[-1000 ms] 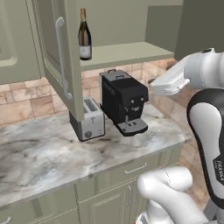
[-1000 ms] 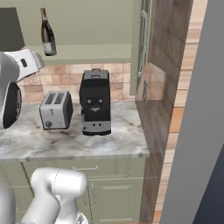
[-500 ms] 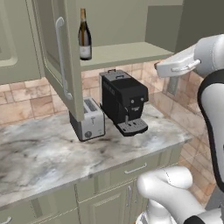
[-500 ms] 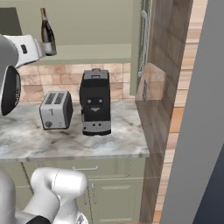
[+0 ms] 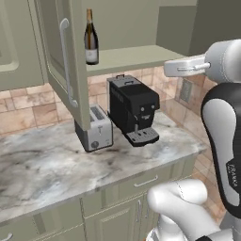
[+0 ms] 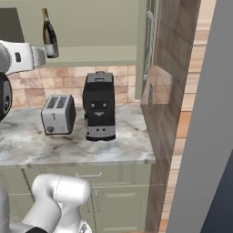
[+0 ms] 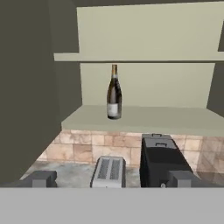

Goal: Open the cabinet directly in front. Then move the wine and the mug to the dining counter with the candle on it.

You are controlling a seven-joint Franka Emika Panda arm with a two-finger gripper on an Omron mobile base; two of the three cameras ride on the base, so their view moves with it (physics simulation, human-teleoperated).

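The cabinet stands open: its left door with a silver bar handle swings out toward me, and its right door is folded back against the wall. The wine stands upright on the left part of the lower shelf. My gripper is open, with nothing between its fingertips, and it faces the bottle from some way off at about shelf height. The arm's white end hangs to the right of the shelf. The mug, the dining counter and the candle are out of view.
Below the shelf a black coffee machine and a silver toaster stand on the marble worktop. A brown tiled wall closes the right side. An upper shelf runs above the bottle.
The arm has lifted the hand from coffee-machine height up to shelf level and turned it toward the cabinet. The jaws stay open. Bottle and doors have not moved.
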